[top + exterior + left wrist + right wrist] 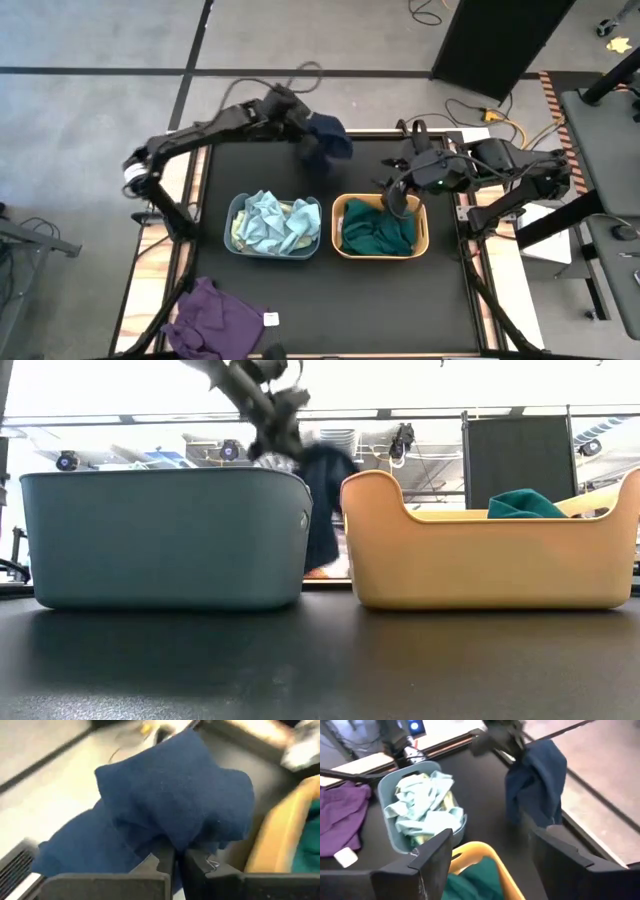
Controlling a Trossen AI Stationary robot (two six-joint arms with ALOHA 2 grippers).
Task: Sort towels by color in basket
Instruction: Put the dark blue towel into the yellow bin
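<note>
My left gripper [296, 118] is over the table's far edge, shut on a navy towel [327, 137] that also shows in the low view [322, 510] and the right wrist view [537, 780]. The blue-grey basket [236, 208] holds light blue and pale green towels [272, 222]. A dark teal towel [378, 230] lies in the yellow basket [338, 205]. The purple towel [215, 315] lies flat on the table's near left corner. My right gripper [495, 855] hovers open over the yellow basket's far rim. My left gripper pinches a bunched fold of the navy towel [172, 842] between its two fingers [160, 862]; how many layers, I cannot tell. The towel hangs slack below the gripper [320, 545]. Whether its lower end touches the table does not show.
The two baskets stand side by side at the table's middle. Bare black table [330, 310] lies near of them and to the purple towel's right. Cables [480, 110] trail on the floor beyond the far edge. A small white tag [270, 319] sits by the purple towel.
</note>
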